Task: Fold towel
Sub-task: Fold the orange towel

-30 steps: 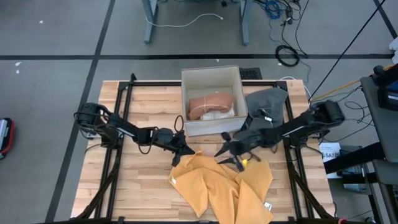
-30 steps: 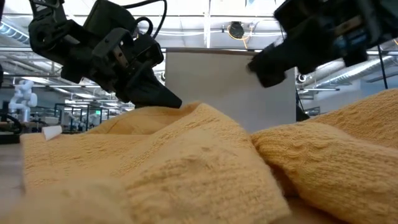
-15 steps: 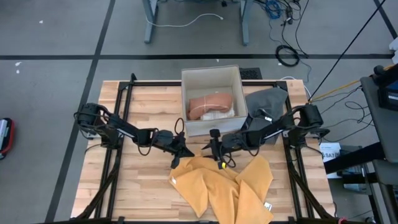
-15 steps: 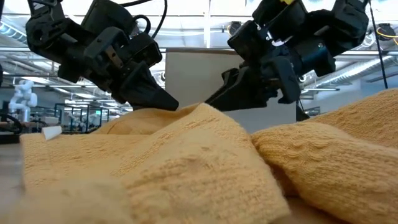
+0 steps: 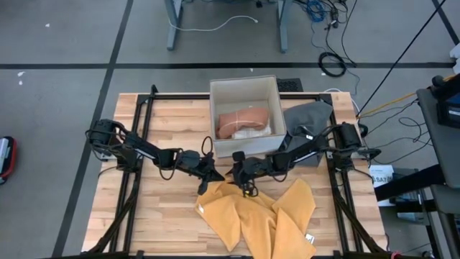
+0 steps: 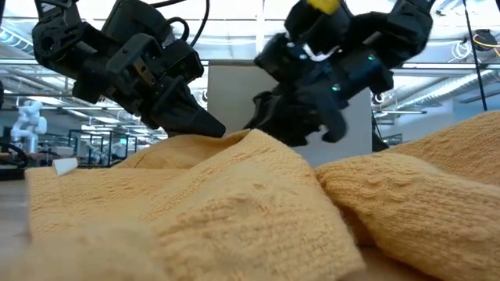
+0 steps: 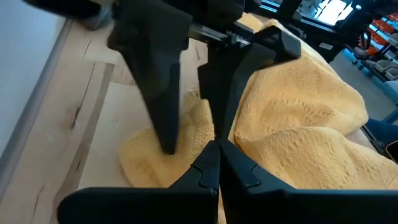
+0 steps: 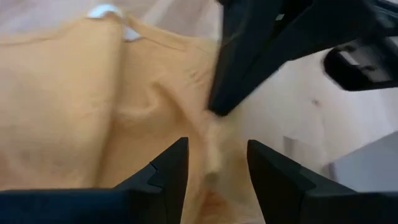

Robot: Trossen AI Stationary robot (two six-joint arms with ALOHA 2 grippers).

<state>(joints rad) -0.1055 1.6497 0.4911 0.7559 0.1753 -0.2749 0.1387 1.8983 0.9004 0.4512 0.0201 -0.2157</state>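
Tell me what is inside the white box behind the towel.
The white box holds folded salmon-pink cloth over something pale. Whatever lies beneath them is covered.

Overhead, tabletop-level and two close wrist views, all sharing the towel (image 5: 255,219).

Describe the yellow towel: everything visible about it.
The towel is mustard-yellow knitted or waffle-textured cloth, crumpled in thick folds on the wooden table, in front of the white box. A small white tag shows at one edge. The left gripper pinches its far edge shut; the right gripper hovers open over that same edge.
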